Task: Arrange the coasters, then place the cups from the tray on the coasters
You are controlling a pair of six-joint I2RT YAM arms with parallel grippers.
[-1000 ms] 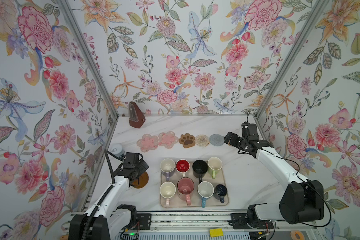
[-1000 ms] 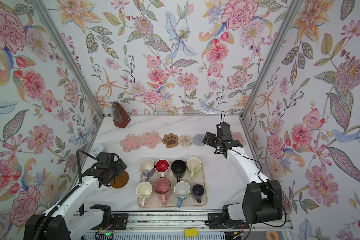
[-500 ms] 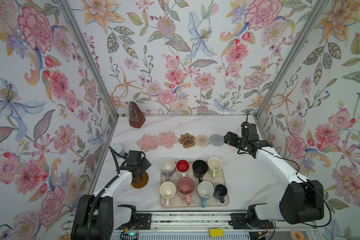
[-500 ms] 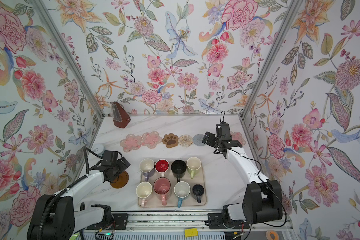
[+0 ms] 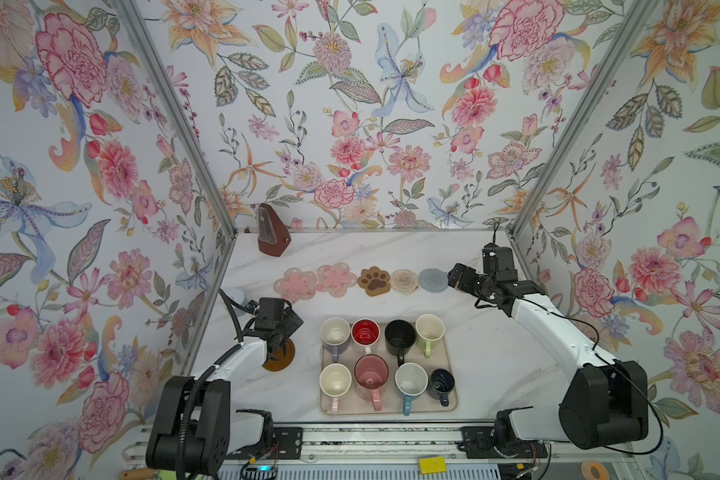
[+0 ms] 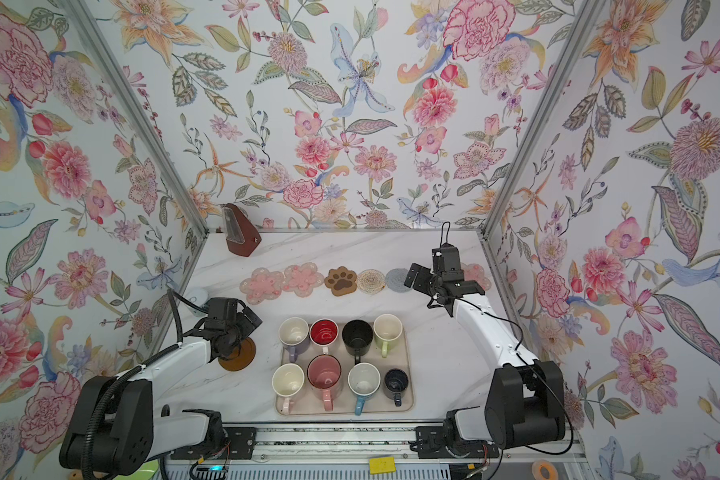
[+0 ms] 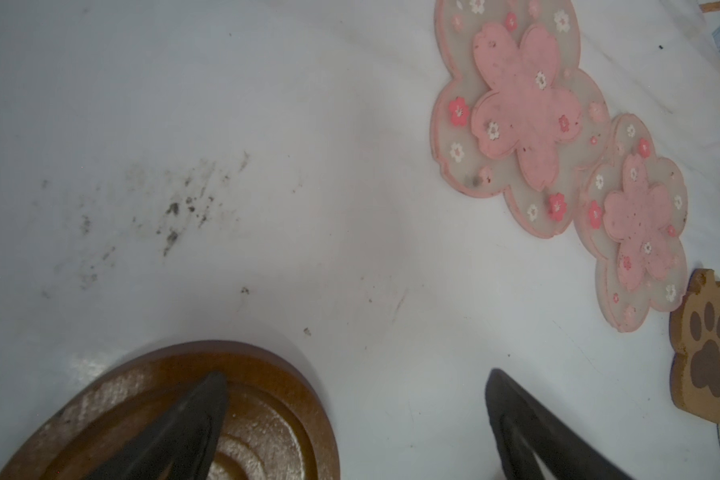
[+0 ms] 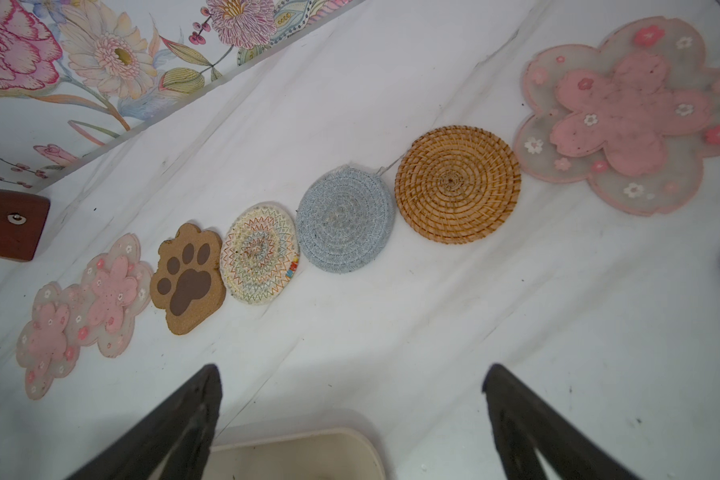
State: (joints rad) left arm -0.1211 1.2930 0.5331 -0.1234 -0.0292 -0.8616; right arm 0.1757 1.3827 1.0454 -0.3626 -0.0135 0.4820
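The left pincer (image 7: 355, 374) is apart and empty, low over the worktop (image 7: 184, 124). One fingertip (image 7: 208, 399) is above the disc (image 5: 281, 363) and the other is past its edge; whether it touches I cannot tell. The disc lies at 9 o'clock of the tray (image 5: 389, 409), apart from it. Eight cups (image 5: 371, 376) stand in the tray in two rows of four. At the tray's 12 o'clock seven coasters (image 5: 375, 280) lie in a line: two flowers (image 8: 109, 295), paw (image 8: 188, 278), cream (image 8: 260, 253), grey (image 8: 346, 224), rattan (image 8: 458, 183), flower (image 8: 628, 112). The right pincer (image 8: 353, 370) is also apart and empty, and hovers over the line's 3 o'clock end.
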